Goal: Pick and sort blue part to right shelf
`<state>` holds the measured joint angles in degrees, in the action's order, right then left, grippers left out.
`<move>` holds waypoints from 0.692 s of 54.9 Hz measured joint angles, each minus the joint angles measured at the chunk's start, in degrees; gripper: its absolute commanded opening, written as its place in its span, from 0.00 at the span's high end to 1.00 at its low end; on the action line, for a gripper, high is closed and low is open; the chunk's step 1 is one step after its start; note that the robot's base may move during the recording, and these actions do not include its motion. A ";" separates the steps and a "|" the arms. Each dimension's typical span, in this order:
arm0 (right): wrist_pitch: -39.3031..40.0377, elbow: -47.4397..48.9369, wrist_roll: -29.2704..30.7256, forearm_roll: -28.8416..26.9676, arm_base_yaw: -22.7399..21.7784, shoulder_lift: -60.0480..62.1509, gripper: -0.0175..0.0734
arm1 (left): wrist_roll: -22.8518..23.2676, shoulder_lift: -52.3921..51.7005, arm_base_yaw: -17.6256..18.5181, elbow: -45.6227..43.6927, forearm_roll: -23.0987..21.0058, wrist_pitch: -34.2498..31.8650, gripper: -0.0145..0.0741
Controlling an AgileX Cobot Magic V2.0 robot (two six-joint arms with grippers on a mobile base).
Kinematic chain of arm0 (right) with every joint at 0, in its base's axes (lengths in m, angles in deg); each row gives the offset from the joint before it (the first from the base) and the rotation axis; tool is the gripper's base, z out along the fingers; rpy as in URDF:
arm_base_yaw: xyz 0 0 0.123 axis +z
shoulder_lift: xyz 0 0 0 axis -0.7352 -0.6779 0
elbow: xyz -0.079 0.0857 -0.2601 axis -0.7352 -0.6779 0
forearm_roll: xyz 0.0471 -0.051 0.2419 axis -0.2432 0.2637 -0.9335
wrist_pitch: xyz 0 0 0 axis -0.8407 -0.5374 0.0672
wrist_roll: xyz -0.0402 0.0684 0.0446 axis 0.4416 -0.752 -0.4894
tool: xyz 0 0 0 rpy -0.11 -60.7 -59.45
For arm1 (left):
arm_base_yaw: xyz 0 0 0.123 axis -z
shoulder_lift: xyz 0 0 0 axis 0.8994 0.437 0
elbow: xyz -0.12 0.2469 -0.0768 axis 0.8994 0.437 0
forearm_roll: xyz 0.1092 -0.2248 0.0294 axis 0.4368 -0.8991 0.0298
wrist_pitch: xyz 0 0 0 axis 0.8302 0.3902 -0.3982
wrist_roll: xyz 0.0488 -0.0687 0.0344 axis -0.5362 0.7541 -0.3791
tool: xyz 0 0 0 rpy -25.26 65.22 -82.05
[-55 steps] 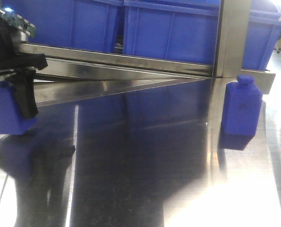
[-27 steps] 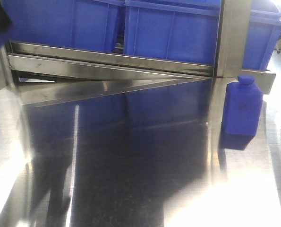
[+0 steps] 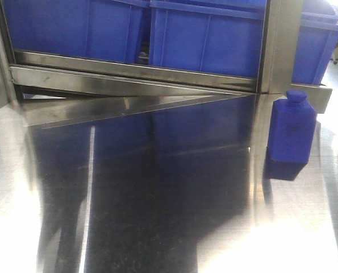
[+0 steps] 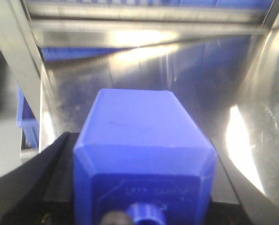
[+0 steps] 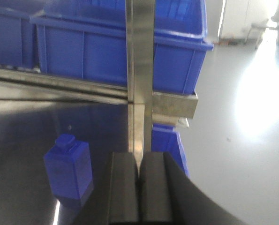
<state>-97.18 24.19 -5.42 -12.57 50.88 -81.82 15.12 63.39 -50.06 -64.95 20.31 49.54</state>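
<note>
Left gripper clamped on blue part; right gripper pressed together, empty (second blue part stands beside right shelf).

Front camera looks low across the desk at the shelf. Both wrist cameras, close behind their fingers, see it too.

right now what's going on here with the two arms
The left gripper is shut on a blue plastic bottle-shaped part, cap end toward its wrist camera. The right gripper is shut and empty, near a second blue bottle-shaped part standing upright on the brushed-steel table beside the grey steel shelf post. Large blue plastic crates sit on the shelf.
</note>
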 measured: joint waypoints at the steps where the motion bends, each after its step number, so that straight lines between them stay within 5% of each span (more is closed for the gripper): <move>1: -0.55 0.82 0.00 0.00 0.00 -0.90 0.53 | 0.00 -0.77 0.00 0.51 0.00 -0.27 0.51; 8: -5.09 8.88 0.00 0.10 1.50 -9.73 0.26 | 0.00 -7.17 0.00 4.16 0.00 -2.51 0.51; 12: -7.51 13.48 0.00 0.10 3.21 -14.94 0.20 | 0.00 -9.97 0.00 5.26 0.00 -3.14 0.51; 24: -11.41 23.16 0.00 -0.01 8.71 -28.51 0.20 | 0.00 -15.61 0.00 6.41 1.23 -3.91 0.51; 38: -26.25 38.22 -0.12 -1.78 9.04 -45.10 0.20 | 0.00 -17.70 0.00 6.53 2.15 -3.69 0.51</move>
<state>-123.43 62.41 -5.54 -14.35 59.92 -126.92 15.12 45.68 -50.06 -58.42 22.46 45.84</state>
